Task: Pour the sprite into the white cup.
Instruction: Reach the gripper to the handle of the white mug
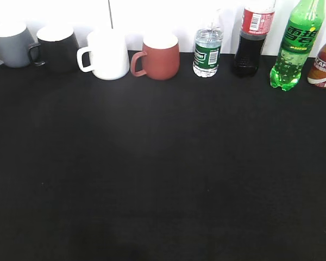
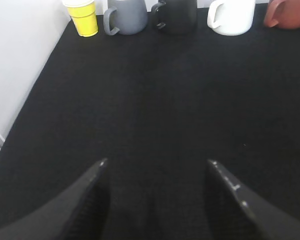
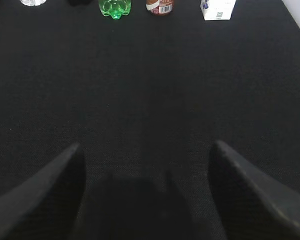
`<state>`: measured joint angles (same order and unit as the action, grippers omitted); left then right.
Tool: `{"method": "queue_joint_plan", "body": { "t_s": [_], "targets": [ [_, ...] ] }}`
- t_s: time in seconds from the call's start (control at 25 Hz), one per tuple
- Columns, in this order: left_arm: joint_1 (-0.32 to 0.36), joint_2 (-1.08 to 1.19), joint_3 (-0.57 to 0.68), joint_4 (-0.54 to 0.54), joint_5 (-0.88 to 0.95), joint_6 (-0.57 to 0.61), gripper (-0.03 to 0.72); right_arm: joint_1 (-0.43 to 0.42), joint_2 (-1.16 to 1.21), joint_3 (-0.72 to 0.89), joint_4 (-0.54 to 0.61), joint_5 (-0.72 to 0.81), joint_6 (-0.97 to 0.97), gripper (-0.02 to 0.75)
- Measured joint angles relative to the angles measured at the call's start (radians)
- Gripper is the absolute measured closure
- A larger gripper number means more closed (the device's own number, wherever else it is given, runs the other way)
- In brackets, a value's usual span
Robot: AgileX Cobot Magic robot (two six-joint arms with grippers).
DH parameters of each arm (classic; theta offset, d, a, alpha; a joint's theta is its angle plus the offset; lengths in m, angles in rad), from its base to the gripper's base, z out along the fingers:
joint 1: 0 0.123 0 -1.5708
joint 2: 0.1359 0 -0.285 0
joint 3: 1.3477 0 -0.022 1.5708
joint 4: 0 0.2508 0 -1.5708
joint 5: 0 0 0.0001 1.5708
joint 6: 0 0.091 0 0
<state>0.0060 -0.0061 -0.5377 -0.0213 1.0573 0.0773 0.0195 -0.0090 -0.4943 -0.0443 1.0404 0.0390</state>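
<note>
The sprite [image 1: 293, 49], a tall bright-green bottle with a green label, stands upright at the back right of the black table; its base shows in the right wrist view [image 3: 114, 8]. The white cup [image 1: 106, 54] stands in the back row, handle to the left, and shows in the left wrist view [image 2: 232, 16]. My left gripper [image 2: 156, 162] is open and empty, well above the near left table. My right gripper [image 3: 146, 145] is open and empty over the near right table. Neither gripper shows in the exterior view.
Back row from the left: grey mug [image 1: 12, 45], black mug [image 1: 57, 48], white cup, brick-red mug [image 1: 158, 56], small water bottle [image 1: 207, 51], dark cola bottle [image 1: 251, 41], sprite, brown coffee bottle [image 1: 325, 65]. A yellow cup [image 2: 84, 18] stands far left, a white carton [image 3: 218, 9] far right.
</note>
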Motion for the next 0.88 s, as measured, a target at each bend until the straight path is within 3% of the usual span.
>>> {"method": "queue_joint_plan", "body": {
  "t_s": [0.4,0.48,0.6,0.76,0.88],
  "targets": [
    [0.0,0.0,0.0,0.001,-0.001,0.0,0.253,0.0,0.0,0.0,0.0,0.0,0.0,0.165],
    [0.0,0.0,-0.02,0.001,-0.073,0.0,0.213,0.0,0.0,0.0,0.0,0.0,0.0,0.165],
    [0.0,0.055,-0.012,0.005,-0.391,0.0,0.121,0.0,0.0,0.0,0.0,0.0,0.0,0.165],
    [0.0,0.309,0.173,-0.086,-1.024,0.0,0.118,0.0,0.0,0.0,0.0,0.0,0.0,0.165],
    [-0.008,0.617,0.225,-0.091,-1.302,0.0,0.165,0.0,0.0,0.0,0.0,0.0,0.0,0.165]
  ]
}}
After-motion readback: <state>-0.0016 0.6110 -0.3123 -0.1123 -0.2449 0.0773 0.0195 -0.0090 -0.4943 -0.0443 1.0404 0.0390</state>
